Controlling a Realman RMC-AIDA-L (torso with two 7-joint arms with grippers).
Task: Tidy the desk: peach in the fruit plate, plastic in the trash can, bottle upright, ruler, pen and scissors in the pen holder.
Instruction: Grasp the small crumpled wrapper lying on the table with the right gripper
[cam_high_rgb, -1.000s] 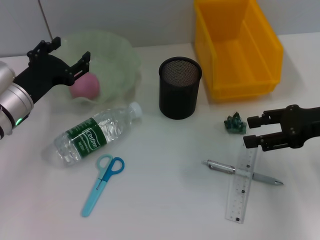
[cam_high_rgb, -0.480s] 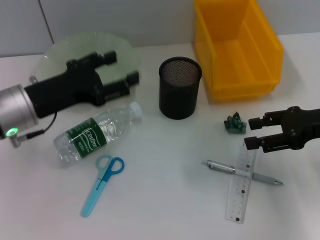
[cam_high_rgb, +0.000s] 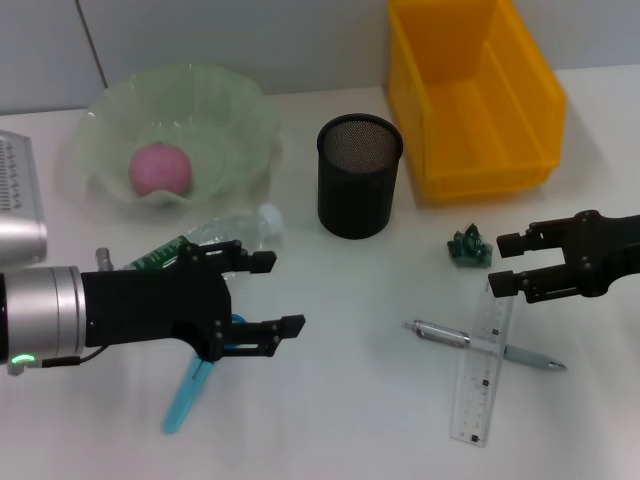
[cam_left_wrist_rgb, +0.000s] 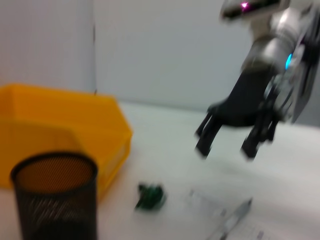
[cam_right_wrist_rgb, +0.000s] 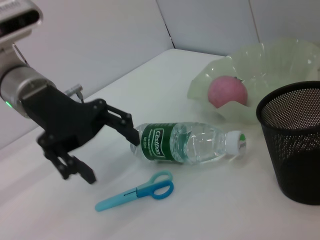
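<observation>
A pink peach (cam_high_rgb: 160, 170) lies in the pale green fruit plate (cam_high_rgb: 240, 120). The clear bottle (cam_high_rgb: 228, 228) with a green label lies on its side; my open left gripper (cam_high_rgb: 278, 293) hovers over it and over the blue scissors (cam_high_rgb: 185, 400), hiding most of both. The right wrist view shows the left gripper (cam_right_wrist_rgb: 112, 160) beside the bottle (cam_right_wrist_rgb: 185, 142) and scissors (cam_right_wrist_rgb: 137, 191). My right gripper (cam_high_rgb: 502, 264) is open and empty, just right of the crumpled green plastic (cam_high_rgb: 469, 248) and above the ruler (cam_high_rgb: 485, 370), which crosses the silver pen (cam_high_rgb: 440, 335).
A black mesh pen holder (cam_high_rgb: 360, 175) stands at the centre back. A yellow bin (cam_high_rgb: 470, 100) stands at the back right. A grey device (cam_high_rgb: 15, 200) sits at the left edge.
My left arm has swung from the fruit plate forward, and now hangs over the bottle and scissors. The peach in the plate is uncovered. The right arm has not moved.
</observation>
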